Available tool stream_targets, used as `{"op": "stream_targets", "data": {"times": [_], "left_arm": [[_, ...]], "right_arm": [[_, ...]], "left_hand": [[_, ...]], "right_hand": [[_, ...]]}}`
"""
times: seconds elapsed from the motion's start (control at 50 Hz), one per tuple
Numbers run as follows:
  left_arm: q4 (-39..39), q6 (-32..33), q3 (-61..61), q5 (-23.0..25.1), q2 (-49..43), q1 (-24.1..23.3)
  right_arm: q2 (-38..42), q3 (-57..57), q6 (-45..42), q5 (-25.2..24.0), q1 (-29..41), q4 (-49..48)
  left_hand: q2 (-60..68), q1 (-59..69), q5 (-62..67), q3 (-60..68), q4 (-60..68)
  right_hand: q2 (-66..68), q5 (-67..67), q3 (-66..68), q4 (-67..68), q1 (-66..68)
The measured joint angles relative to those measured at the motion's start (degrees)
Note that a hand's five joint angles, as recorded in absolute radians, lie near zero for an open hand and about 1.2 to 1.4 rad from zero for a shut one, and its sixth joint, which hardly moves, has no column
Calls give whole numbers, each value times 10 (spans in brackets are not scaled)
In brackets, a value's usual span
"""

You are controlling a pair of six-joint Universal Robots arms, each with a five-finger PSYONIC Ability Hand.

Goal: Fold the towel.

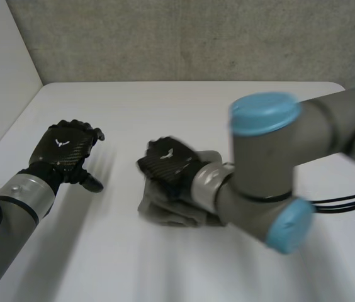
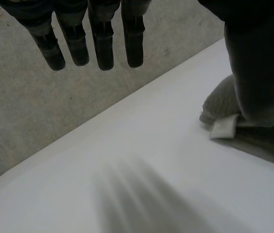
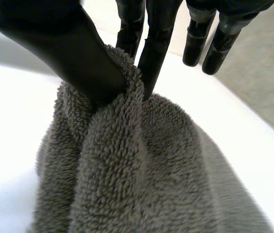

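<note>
A grey towel [image 1: 168, 211] lies bunched in the middle of the white table [image 1: 184, 107], mostly under my right hand [image 1: 167, 165]. In the right wrist view the thumb and fingers [image 3: 157, 43] of that hand pinch a fold of the towel [image 3: 127, 165] at its upper edge. My left hand [image 1: 65, 148] hovers over the table to the left of the towel, apart from it, with its fingers [image 2: 103, 46] straight and nothing in them. From the left wrist, the towel [image 2: 222, 104] shows with a white label [image 2: 223, 128] at its edge, beside my left thumb.
A grey concrete wall [image 1: 196, 38] runs behind the table's far edge. A pale panel [image 1: 1, 75] stands at the left side. My right arm [image 1: 278, 163] reaches across the table over the towel's right part.
</note>
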Motion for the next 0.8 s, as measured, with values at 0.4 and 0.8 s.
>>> {"op": "stream_targets", "data": {"times": [0.4, 0.8], "left_arm": [[5, -101, 122, -1, -77, -76], [11, -116, 136, -3, -225, -149]], "right_arm": [[-147, 176, 142, 57, -61, -96], [-89, 239, 282, 48, -152, -107]], "left_hand": [[-10, 0, -13, 0, 0], [-10, 0, -12, 0, 0]], "right_hand": [[-607, -625, 0, 0, -598], [-607, -625, 0, 0, -598]]}}
